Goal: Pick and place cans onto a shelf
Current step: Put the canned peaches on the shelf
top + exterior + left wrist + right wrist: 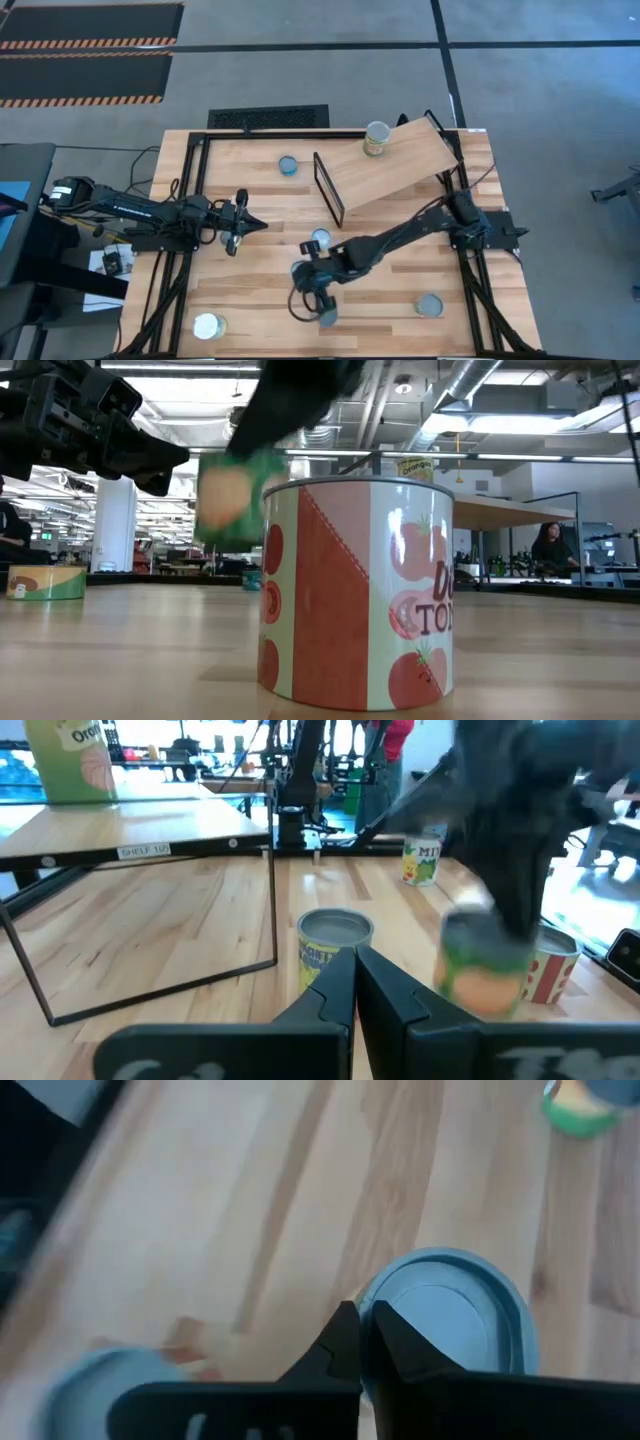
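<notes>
The slanted light-wood shelf (400,165) carries one can (376,138) at its far end; its black frame (328,188) stands on the table. My right gripper (310,290) carries a blue-grey-topped can near the table's front, fingers shut on its rim in its wrist view (362,1335). A blurred green can (235,495) shows clear of the table under the right arm, behind the tomato can (355,595). My left gripper (245,225) is shut and empty, pointing at a yellow-labelled can (335,945). My right gripper shows a can's rim between its shut fingers in its wrist view. It holds the blurred green can (485,965) below the arm.
Loose cans stand on the table: one at the far middle (288,165), one in the middle (320,238), one at the near right (430,305) and a white-topped one at the near left (207,326).
</notes>
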You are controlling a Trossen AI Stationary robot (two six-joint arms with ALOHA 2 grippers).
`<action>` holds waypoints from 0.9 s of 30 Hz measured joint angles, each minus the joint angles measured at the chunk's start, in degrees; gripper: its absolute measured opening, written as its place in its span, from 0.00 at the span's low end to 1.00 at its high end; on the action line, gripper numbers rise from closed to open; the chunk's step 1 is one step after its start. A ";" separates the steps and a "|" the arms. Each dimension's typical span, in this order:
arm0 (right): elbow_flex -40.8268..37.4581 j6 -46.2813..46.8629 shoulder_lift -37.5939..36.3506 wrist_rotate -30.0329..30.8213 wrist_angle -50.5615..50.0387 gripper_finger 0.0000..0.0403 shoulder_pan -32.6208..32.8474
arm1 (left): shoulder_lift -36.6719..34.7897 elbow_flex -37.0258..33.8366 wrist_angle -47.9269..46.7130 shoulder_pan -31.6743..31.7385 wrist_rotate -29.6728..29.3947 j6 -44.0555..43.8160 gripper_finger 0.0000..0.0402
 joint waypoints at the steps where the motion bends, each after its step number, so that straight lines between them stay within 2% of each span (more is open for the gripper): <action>1: -0.29 0.90 -1.29 0.33 -1.21 0.02 0.74 | 0.00 0.00 0.09 0.01 0.00 0.00 0.00; 7: -3.69 10.03 -9.49 2.64 -9.60 0.02 5.39 | 0.00 0.00 0.15 -0.01 0.00 0.00 0.00; 15: -20.48 29.74 -22.11 9.47 -11.05 0.01 11.47 | -0.02 0.00 0.62 0.00 0.00 -0.04 0.00; 19: -26.18 35.52 -30.80 13.51 -12.80 0.01 12.74 | 0.00 0.00 0.67 0.00 0.00 -0.07 0.00; 24: -27.36 38.24 -41.52 18.44 -23.74 0.01 7.87 | 0.00 0.00 0.73 0.01 -1.20 -0.59 0.00; 27: -27.36 33.47 -46.29 19.25 -25.89 0.01 1.11 | 0.00 0.00 0.92 0.02 -2.40 -1.33 0.00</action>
